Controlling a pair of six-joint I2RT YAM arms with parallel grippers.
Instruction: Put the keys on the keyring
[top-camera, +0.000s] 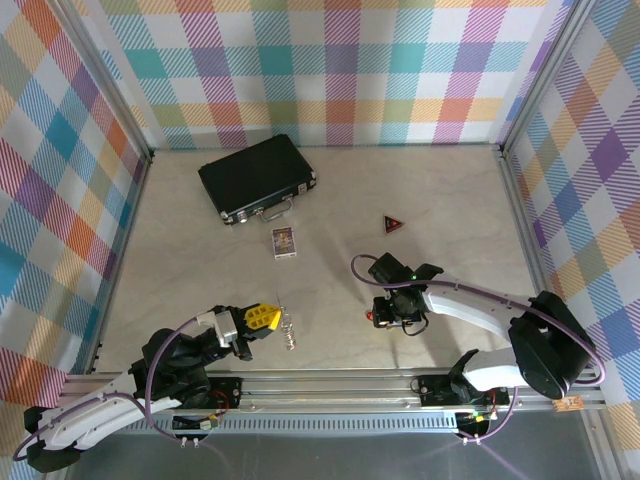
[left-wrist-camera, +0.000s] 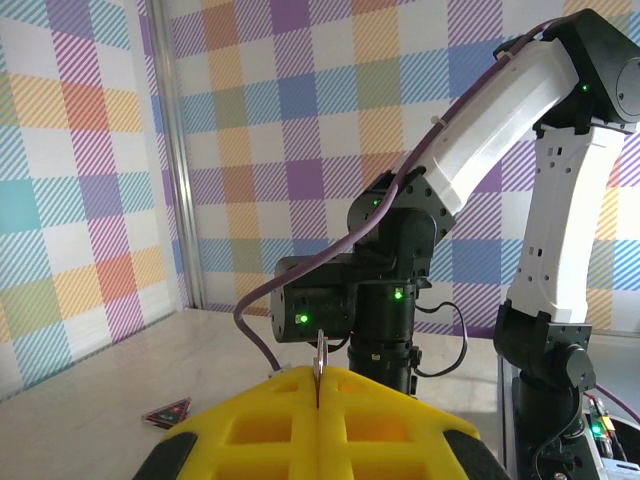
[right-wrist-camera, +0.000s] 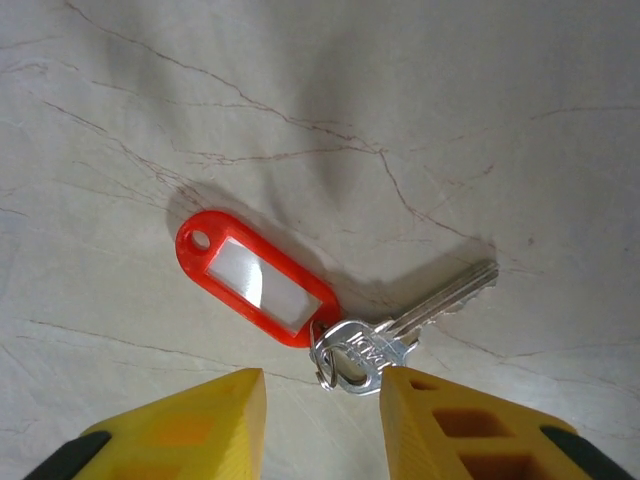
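Right fingers (right-wrist-camera: 445, 425) flank keys (right-wrist-camera: 370, 350); bases cropped, contact unclear.

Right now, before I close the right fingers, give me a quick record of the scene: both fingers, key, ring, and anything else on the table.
left fingers: shut on the ring, near the front edge
ring: thin metal, pinched at the fingertips
right fingers: open, pointing down, one each side of the key's head
key: lying flat on the table, not lifted
red tag: joined to the key, also flat
black case: closed, far left
card: just in front of the case
red triangle: beyond the right arm
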